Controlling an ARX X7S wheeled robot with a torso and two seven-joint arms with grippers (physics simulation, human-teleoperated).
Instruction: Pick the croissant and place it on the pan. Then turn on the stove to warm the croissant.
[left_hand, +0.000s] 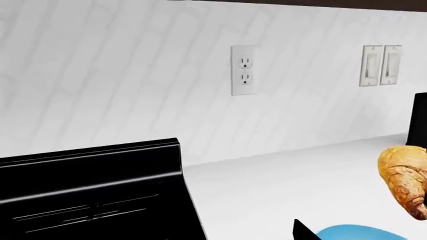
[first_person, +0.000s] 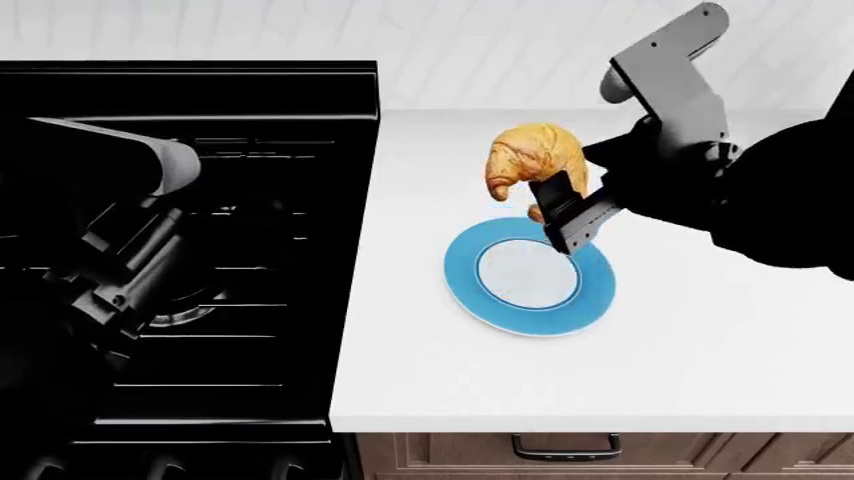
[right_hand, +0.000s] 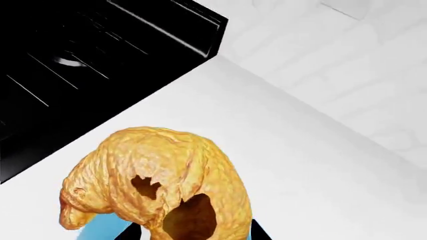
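My right gripper (first_person: 558, 205) is shut on the golden-brown croissant (first_person: 534, 160) and holds it in the air above the far edge of the blue-rimmed plate (first_person: 467, 290). In the right wrist view the croissant (right_hand: 160, 185) fills the space between both dark fingers. It also shows in the left wrist view (left_hand: 407, 180). The black stove (first_person: 267, 100) is at the left. My left arm (first_person: 134, 240) hangs over its grates. My left gripper (left_hand: 213, 237) looks open and empty; one fingertip (left_hand: 303, 232) shows. I cannot make out the pan on the dark stove.
White counter (first_person: 694, 350) lies right of the stove, with a drawer handle (first_person: 565, 447) below its front edge. The tiled back wall carries an outlet (left_hand: 244, 70) and light switches (left_hand: 381, 65). The stove's raised back panel (left_hand: 87, 165) stands near the wall.
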